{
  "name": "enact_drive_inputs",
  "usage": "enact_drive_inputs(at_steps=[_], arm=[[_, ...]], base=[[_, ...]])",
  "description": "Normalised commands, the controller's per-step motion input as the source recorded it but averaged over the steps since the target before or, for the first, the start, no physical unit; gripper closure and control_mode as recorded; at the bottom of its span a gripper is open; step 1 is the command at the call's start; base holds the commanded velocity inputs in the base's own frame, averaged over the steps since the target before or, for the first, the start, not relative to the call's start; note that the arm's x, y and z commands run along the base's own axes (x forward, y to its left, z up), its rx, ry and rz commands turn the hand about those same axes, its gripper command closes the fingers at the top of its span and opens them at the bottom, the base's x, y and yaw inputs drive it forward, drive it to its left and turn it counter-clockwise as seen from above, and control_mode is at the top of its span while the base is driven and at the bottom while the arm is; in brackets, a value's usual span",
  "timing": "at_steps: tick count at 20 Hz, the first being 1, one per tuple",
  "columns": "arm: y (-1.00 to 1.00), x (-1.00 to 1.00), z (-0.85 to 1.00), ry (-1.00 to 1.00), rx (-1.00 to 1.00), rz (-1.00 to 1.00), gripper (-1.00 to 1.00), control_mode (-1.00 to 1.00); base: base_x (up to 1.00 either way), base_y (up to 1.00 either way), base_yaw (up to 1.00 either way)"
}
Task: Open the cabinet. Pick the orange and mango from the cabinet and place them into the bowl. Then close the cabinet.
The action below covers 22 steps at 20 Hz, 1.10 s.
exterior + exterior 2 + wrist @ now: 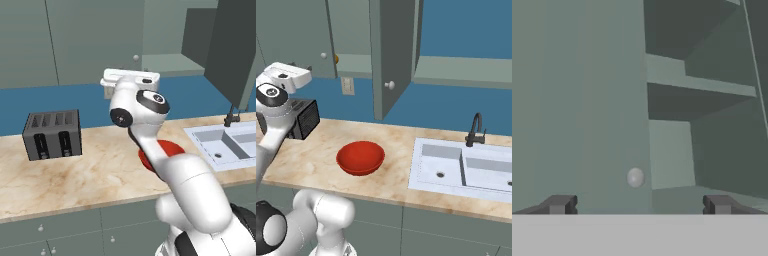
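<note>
The cabinet [95, 40] has its right door [391, 55] swung wide open and its left door [577, 100] shut. My gripper [639, 205] is open and empty, raised in front of the shut left door, with that door's round pale knob [635, 177] just ahead between the fingertips. A small bit of the orange [336, 59] peeks out on the lower shelf at the left door's edge. The mango is hidden. On the counter sits the red bowl [361, 157], empty; my arm partly covers the bowl [169, 147] in the left base view.
A dark toaster [52, 134] stands on the marble counter to the left. A white sink [466, 167] with a black faucet [474, 130] lies to the right. The open door juts out over the counter above the bowl. Drawers [75, 232] run below.
</note>
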Motion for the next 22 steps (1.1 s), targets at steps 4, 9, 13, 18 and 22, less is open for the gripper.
enact_drive_inputs(at_steps=[4, 9, 13, 18, 22], arm=[[-0.01, 0.00, 0.02, -0.05, 0.00, 0.08, -1.00, -1.00], [-0.13, 0.08, 0.08, 0.01, 0.03, 0.01, -1.00, -1.00], [-0.19, 0.16, 0.17, 0.00, 0.04, 0.00, -1.00, -1.00], [-0.02, 0.35, 0.02, 0.06, 0.00, 0.00, -1.00, -1.00], [0.00, 0.28, 0.00, 0.07, 0.00, 0.00, -1.00, -1.00]], base=[[0.00, 0.00, 0.00], [0.00, 0.00, 0.00], [0.00, 0.00, 0.00], [0.00, 0.00, 0.00], [0.00, 0.00, 0.00]])
